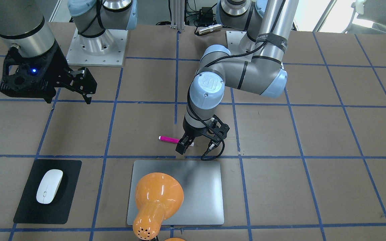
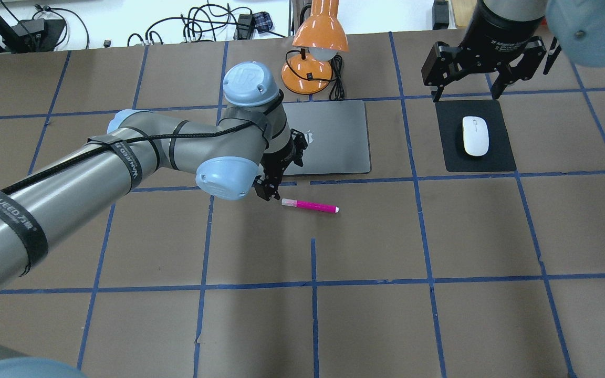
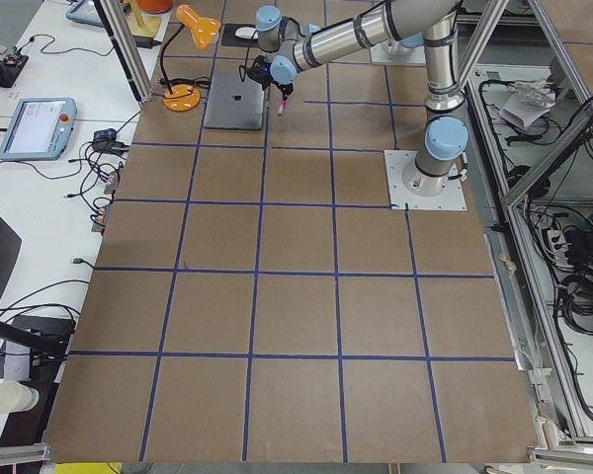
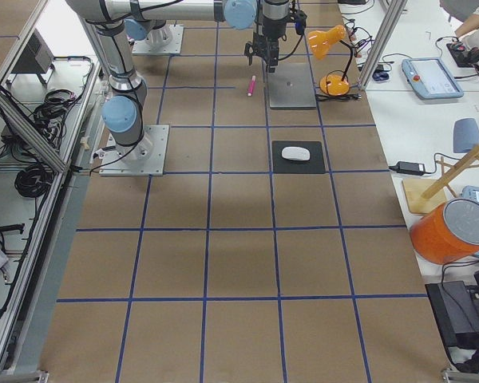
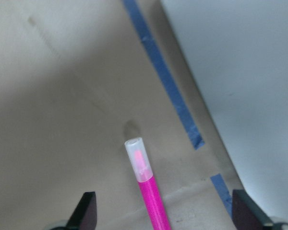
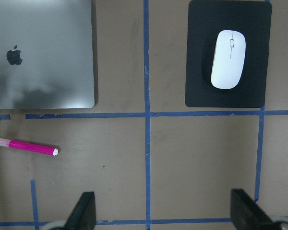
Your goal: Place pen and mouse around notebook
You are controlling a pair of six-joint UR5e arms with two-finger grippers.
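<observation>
The magenta pen (image 2: 310, 205) lies flat on the brown table just in front of the silver notebook (image 2: 334, 136). My left gripper (image 2: 270, 190) is low over the pen's pale end, open. In the left wrist view the pen (image 5: 146, 191) runs between the two spread fingertips (image 5: 86, 213), with the notebook's edge (image 5: 249, 72) to the right. The white mouse (image 2: 475, 136) rests on a black mat to the notebook's right. High above the table between notebook and mat, my right gripper (image 2: 465, 89) hangs open and holds nothing. From its wrist camera I see the mouse (image 6: 228, 58), pen (image 6: 24, 145) and notebook (image 6: 43, 52).
An orange desk lamp (image 2: 315, 47) stands behind the notebook with its cord beside it; its shade (image 1: 157, 197) hangs over the notebook's far edge. The black mat (image 2: 497, 157) lies under the mouse. Blue tape lines grid the brown table (image 2: 365, 315).
</observation>
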